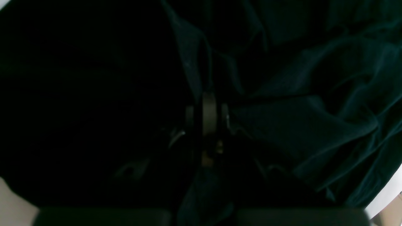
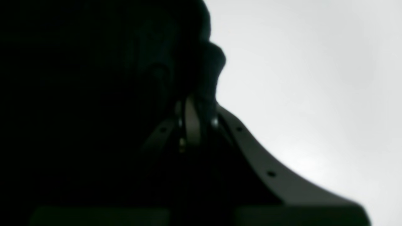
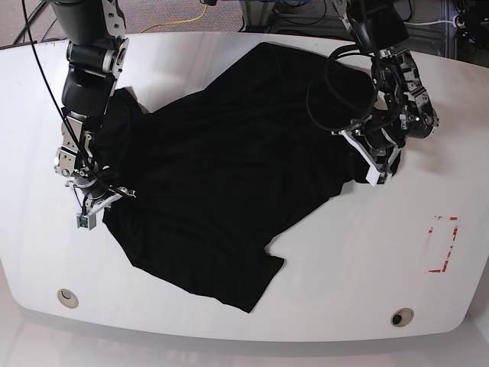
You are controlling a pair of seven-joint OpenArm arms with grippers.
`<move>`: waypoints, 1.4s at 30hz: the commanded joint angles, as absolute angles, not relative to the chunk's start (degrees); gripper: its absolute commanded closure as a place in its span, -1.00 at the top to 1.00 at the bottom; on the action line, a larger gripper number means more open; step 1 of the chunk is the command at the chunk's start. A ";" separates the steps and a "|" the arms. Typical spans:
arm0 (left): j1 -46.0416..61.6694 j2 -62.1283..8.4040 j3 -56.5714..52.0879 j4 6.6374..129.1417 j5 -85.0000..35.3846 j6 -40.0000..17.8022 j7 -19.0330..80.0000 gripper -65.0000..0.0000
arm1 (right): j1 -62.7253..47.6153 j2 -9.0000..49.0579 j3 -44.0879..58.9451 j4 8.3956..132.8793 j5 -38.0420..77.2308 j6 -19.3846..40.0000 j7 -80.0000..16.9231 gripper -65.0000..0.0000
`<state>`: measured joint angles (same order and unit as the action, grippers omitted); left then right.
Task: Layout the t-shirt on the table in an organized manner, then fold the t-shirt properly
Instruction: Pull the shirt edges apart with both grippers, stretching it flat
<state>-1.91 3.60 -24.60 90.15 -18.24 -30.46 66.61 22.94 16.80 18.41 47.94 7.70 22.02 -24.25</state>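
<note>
Black t-shirt [image 3: 214, 168] lies spread but skewed and wrinkled on the table [image 3: 252, 321]. Right gripper [image 3: 90, 208] is clenched on the cloth edge at one side; left gripper [image 3: 374, 164] is clamped on the fabric at the opposite side. Likely pinning both ends to pull it flat before any fold.

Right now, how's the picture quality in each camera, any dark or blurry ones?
Left wrist view: very dark, the t-shirt fills it, folds barely lit, left gripper dim. Right wrist view: soft, backlit, the right gripper and cloth are silhouettes against the bright table. Base view: sharp, evenly lit, edges bowed by the lens.
</note>
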 commanded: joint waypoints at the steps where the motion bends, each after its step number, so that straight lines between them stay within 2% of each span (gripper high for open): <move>1: -3.03 3.12 -24.66 92.53 -19.12 -30.55 65.89 -1.00 | 24.40 17.45 18.51 48.75 7.96 22.20 -24.04 -1.00; 10: -4.70 -1.01 -25.45 92.88 -19.03 -30.55 65.98 -1.00 | 24.40 17.89 19.03 48.75 7.96 21.76 -23.96 -1.00; 23: -5.76 -8.40 -28.35 92.88 -19.21 -30.90 66.24 -1.00 | 24.13 21.23 25.36 48.66 7.96 21.76 -24.13 -1.00; 38: -5.49 -12.70 -28.53 93.14 -19.30 -31.25 66.24 -1.00 | 20.97 22.37 31.60 48.84 7.96 22.11 -26.07 -1.00; 42: -5.23 -12.70 -28.53 93.05 -19.30 -33.19 66.95 -1.00 | 18.42 22.37 33.27 50.24 7.96 22.11 -26.51 -1.00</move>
<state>-4.51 -11.77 -28.14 91.96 -19.42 -32.49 67.24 18.90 20.93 32.14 48.16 8.58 22.92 -26.83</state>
